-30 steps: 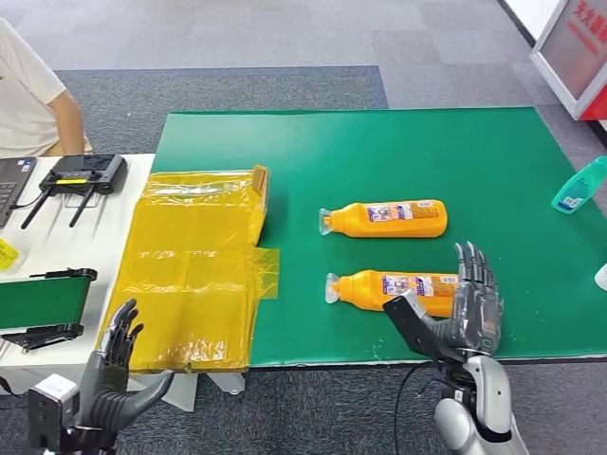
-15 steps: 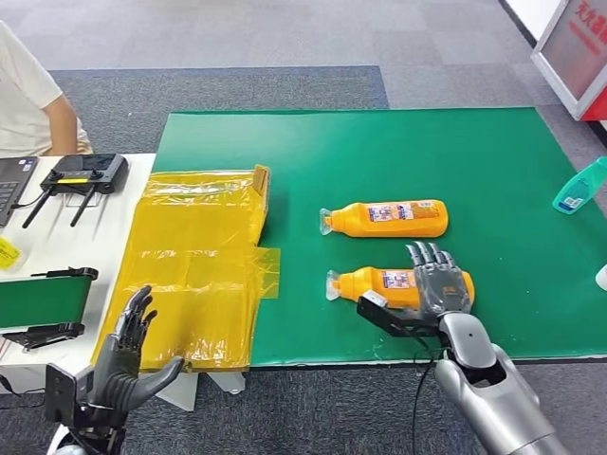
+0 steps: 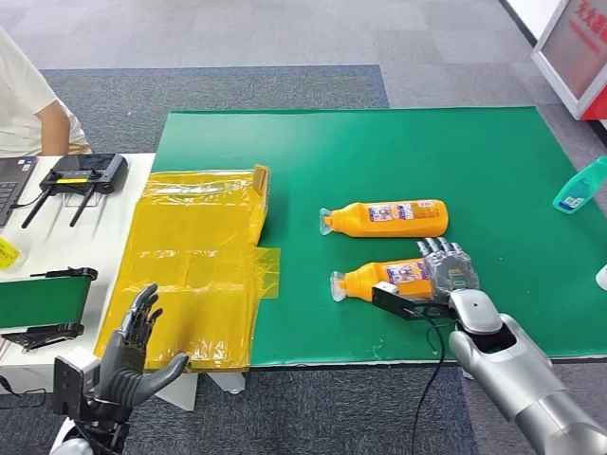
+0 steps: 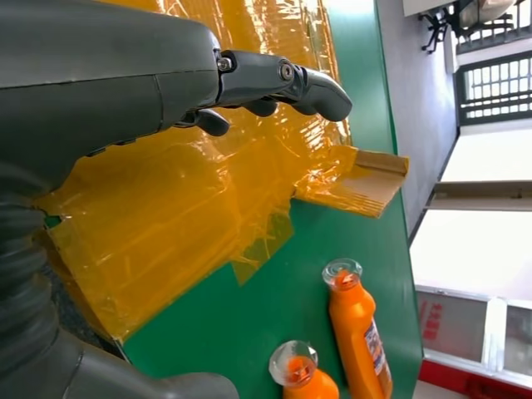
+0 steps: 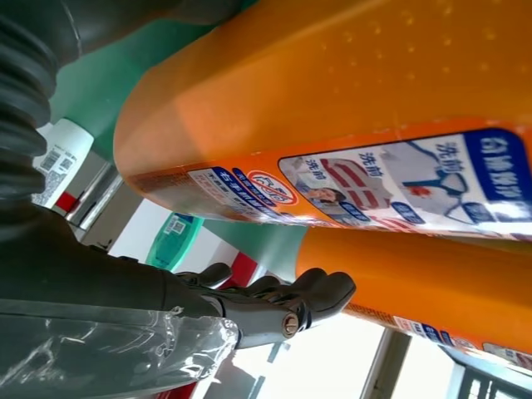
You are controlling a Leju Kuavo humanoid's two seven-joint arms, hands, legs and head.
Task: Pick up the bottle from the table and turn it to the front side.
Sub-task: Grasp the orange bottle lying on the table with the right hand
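Observation:
Two orange bottles lie on the green table (image 3: 430,142), caps to the left. The nearer bottle (image 3: 383,277) (image 5: 376,100) (image 4: 301,378) lies slightly tilted, its base end under my right hand (image 3: 448,275). The thumb runs along its near side and the fingers (image 5: 283,303) reach over its far side, with a gap between them and the bottle. The farther bottle (image 3: 390,218) (image 5: 439,283) (image 4: 357,324) lies just beyond. My left hand (image 3: 136,346) (image 4: 283,79) hovers with fingers spread near the front edge, holding nothing.
A yellow plastic-wrapped flat box (image 3: 193,265) covers the table's left part. A teal bottle (image 3: 579,186) lies at the far right edge. On the white side table are a black controller (image 3: 82,173) and a green-topped device (image 3: 43,299). A person (image 3: 28,104) sits at back left.
My right hand moved forward and down over the nearer bottle's base end. That bottle shifted slightly right and tilted. My left hand rose a little.

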